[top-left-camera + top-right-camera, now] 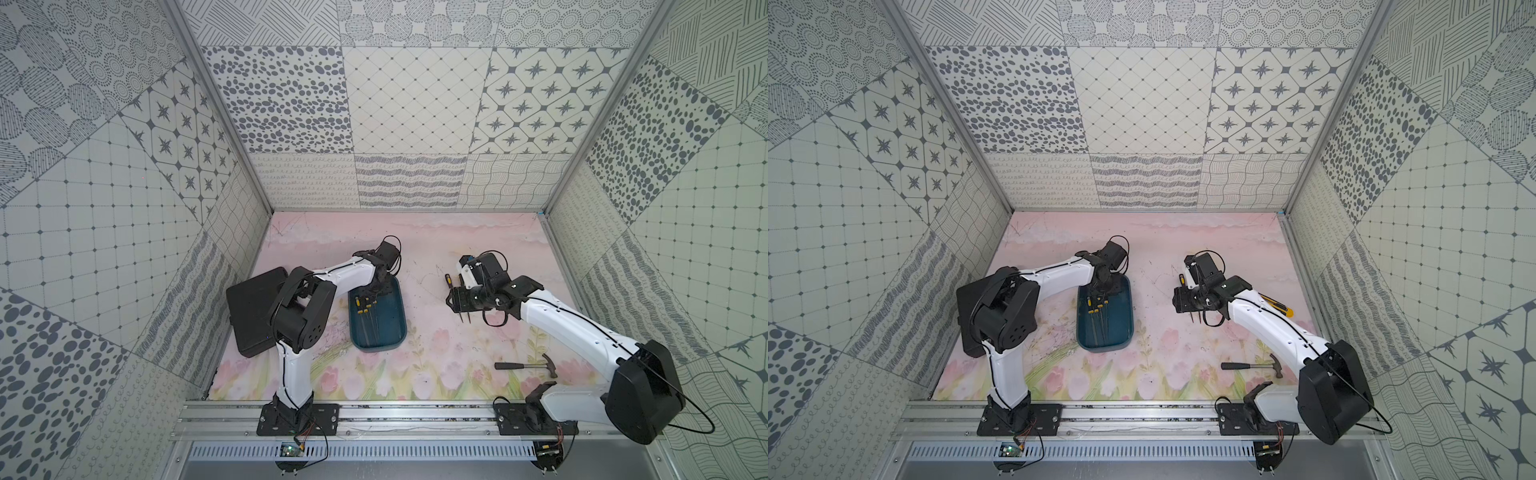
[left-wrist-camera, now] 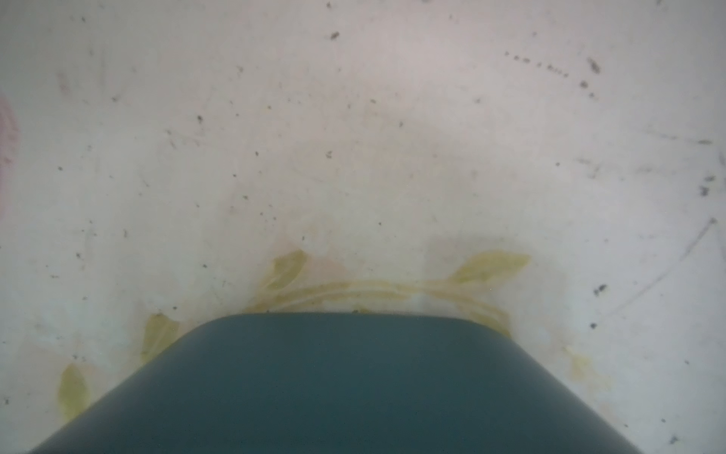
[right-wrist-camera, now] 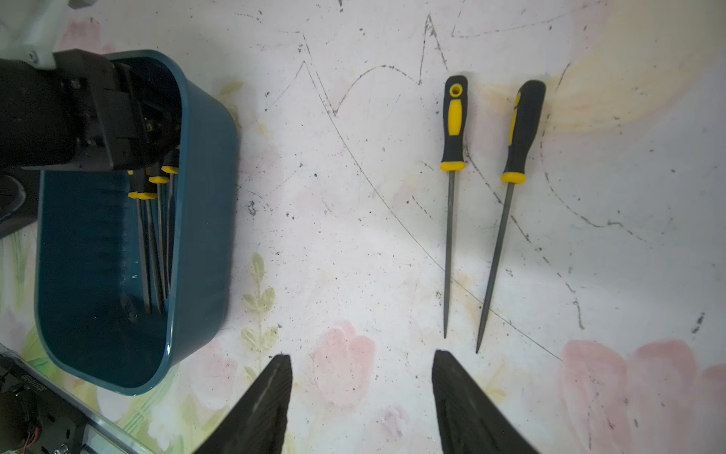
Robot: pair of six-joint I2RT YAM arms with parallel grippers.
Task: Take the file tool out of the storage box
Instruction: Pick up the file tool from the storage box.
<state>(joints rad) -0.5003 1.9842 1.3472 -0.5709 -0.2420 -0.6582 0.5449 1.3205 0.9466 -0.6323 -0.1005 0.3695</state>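
Left arm down in the teal storage box point(image 1: 388, 330), right arm hanging over the flowered desk point(image 1: 415, 257).
In both top views the left gripper point(image 1: 375, 293) is in the far end of the smooth, round-cornered plastic box. It is right over the yellow-collared handles of the file tools point(image 1: 365, 311) lying lengthwise inside, but I cannot tell whether its fingers pinch one. A flat black case point(image 1: 249, 307) sits by that arm's elbow, and a hammer point(image 1: 525, 365) and a yellow utility knife point(image 1: 1277, 305) lie near the right arm. The left wrist view gives only the box's blurred matte wall against the scuffed desk. In the right wrist view the right gripper point(image 3: 361, 353) has its dark wedge-shaped fingers point(image 3: 271, 397) spread wide, holding nothing. Two loose files point(image 3: 451, 157), with slim grey tapered blades and black-and-yellow grips, lie side by side on the desk, well apart from the box.
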